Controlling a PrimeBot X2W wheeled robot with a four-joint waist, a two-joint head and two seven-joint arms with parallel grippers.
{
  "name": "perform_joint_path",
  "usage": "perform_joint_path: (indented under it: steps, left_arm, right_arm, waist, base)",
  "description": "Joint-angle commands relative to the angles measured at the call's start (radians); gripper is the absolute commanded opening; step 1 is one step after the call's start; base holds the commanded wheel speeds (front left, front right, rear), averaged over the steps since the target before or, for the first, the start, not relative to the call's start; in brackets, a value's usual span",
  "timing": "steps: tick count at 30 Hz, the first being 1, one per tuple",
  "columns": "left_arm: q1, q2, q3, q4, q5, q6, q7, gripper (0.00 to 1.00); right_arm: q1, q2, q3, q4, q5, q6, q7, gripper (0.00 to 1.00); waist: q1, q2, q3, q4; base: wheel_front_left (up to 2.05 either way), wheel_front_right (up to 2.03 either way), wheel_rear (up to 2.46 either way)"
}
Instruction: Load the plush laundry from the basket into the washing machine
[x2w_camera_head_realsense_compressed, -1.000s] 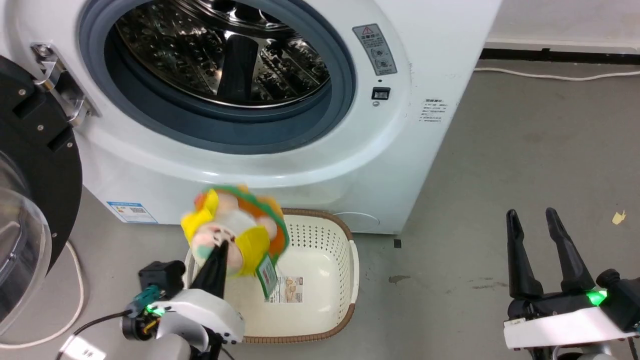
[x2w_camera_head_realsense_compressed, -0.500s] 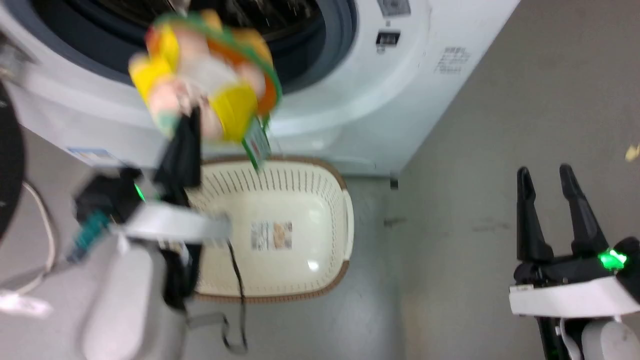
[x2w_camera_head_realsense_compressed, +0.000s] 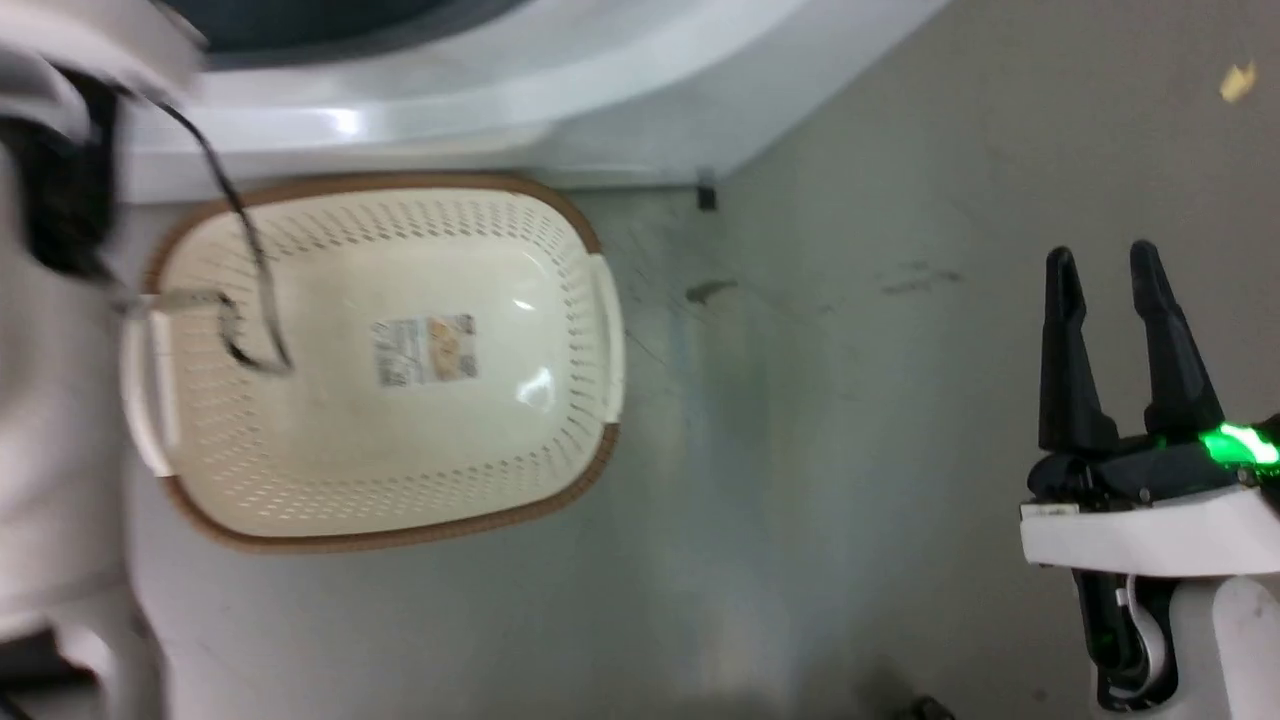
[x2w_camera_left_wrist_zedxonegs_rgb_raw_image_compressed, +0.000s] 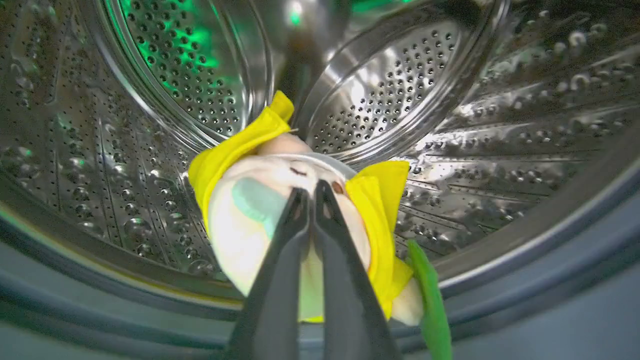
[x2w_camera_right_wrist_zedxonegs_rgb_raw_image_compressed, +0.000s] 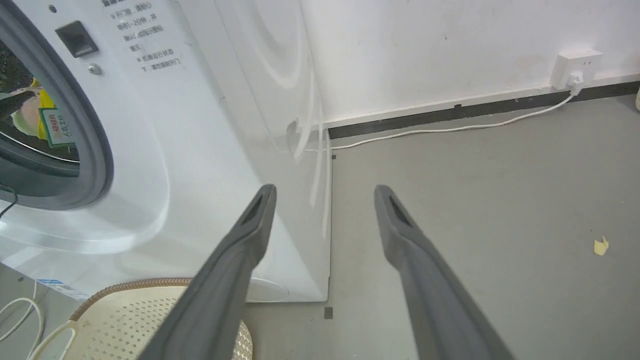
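In the left wrist view my left gripper (x2w_camera_left_wrist_zedxonegs_rgb_raw_image_compressed: 311, 186) is shut on the plush laundry (x2w_camera_left_wrist_zedxonegs_rgb_raw_image_compressed: 260, 220), a pale doll with yellow parts and a green edge, held at the mouth of the steel drum (x2w_camera_left_wrist_zedxonegs_rgb_raw_image_compressed: 165, 75) of the washing machine (x2w_camera_right_wrist_zedxonegs_rgb_raw_image_compressed: 165, 150). The right wrist view catches the toy's green-white tag (x2w_camera_right_wrist_zedxonegs_rgb_raw_image_compressed: 56, 127) inside the grey door ring (x2w_camera_right_wrist_zedxonegs_rgb_raw_image_compressed: 95, 165). The cream basket (x2w_camera_head_realsense_compressed: 330, 450) with its brown rim lies on the floor below the washer, with nothing in it but its bottom label. My right gripper (x2w_camera_head_realsense_compressed: 1105, 262) stands open over bare floor at the right.
My pale left arm (x2w_camera_head_realsense_compressed: 50, 420) and its dark cable (x2w_camera_head_realsense_compressed: 250, 300) cross the basket's left side. A white power cord (x2w_camera_right_wrist_zedxonegs_rgb_raw_image_compressed: 450, 130) runs along the wall to a socket (x2w_camera_right_wrist_zedxonegs_rgb_raw_image_compressed: 575, 70). A yellow scrap (x2w_camera_right_wrist_zedxonegs_rgb_raw_image_compressed: 599, 245) lies on the grey floor at the right.
The left arm has carried the toy up from over the basket into the washer's opening. The head camera has tilted down, so the basket now sits higher in its view. The right gripper stays open.
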Motion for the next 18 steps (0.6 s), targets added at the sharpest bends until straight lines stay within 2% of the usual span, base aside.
perform_joint_path:
  steps: [1, 7, 12, 18]
  left_arm:
    - [-0.086, 0.039, 0.018, 0.053, 0.004, 0.006, 0.022, 0.00]
    - [-0.226, 0.097, 0.010, 0.232, 0.025, 0.011, 0.080, 0.00]
    - [-0.272, 0.105, -0.017, 0.352, 0.041, 0.009, 0.097, 0.00]
    - [-0.278, 0.089, -0.050, 0.430, 0.041, -0.009, 0.055, 0.00]
  right_arm:
    - [-0.026, 0.000, 0.012, 0.003, 0.015, -0.001, -0.005, 1.00]
    - [-0.042, 0.000, 0.033, 0.009, 0.033, -0.001, -0.005, 1.00]
    - [-0.051, 0.000, 0.039, 0.016, 0.036, -0.001, -0.005, 1.00]
    - [-0.056, 0.000, 0.033, 0.022, 0.025, -0.001, -0.005, 1.00]
  waist:
    - [-0.0003, -0.0001, 0.066, -0.059]
    - [-0.0003, -0.0001, 0.098, -0.078]
    - [-0.0003, -0.0001, 0.100, -0.078]
    - [-0.0003, -0.0001, 0.068, -0.065]
  base:
    - [0.00, 0.00, 0.00]
    - [0.00, 0.00, 0.00]
    - [0.00, 0.00, 0.00]
    - [0.00, 0.00, 0.00]
